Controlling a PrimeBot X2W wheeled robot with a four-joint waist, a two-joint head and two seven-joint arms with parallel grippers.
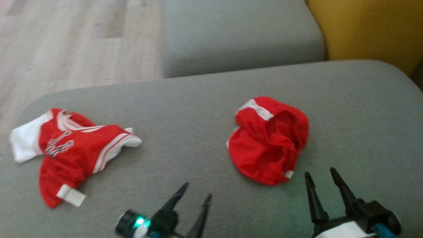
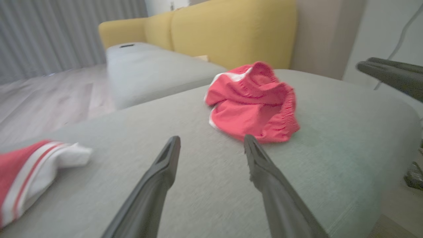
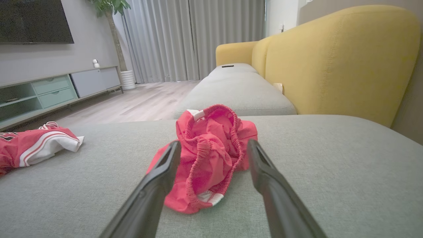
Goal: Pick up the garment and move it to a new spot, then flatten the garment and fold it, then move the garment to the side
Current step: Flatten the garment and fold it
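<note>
A crumpled red garment (image 1: 269,142) with a white band and an elastic waist lies on the grey cushion (image 1: 198,99), right of the middle. My right gripper (image 1: 320,172) hovers open just in front of its near right edge; in the right wrist view the red garment (image 3: 205,165) sits between and beyond the open right gripper (image 3: 214,142). My left gripper (image 1: 197,190) is open over bare cushion to the garment's near left; its own view shows the left gripper (image 2: 212,138) empty, with the red garment (image 2: 252,102) ahead and slightly to the right.
A red and white jersey (image 1: 72,148) lies spread at the cushion's left end. Another grey seat (image 1: 238,36) lies beyond, a yellow backrest (image 1: 370,29) stands at the far right, and wooden floor (image 1: 66,43) shows at the upper left. A TV cabinet (image 3: 49,92) stands far off.
</note>
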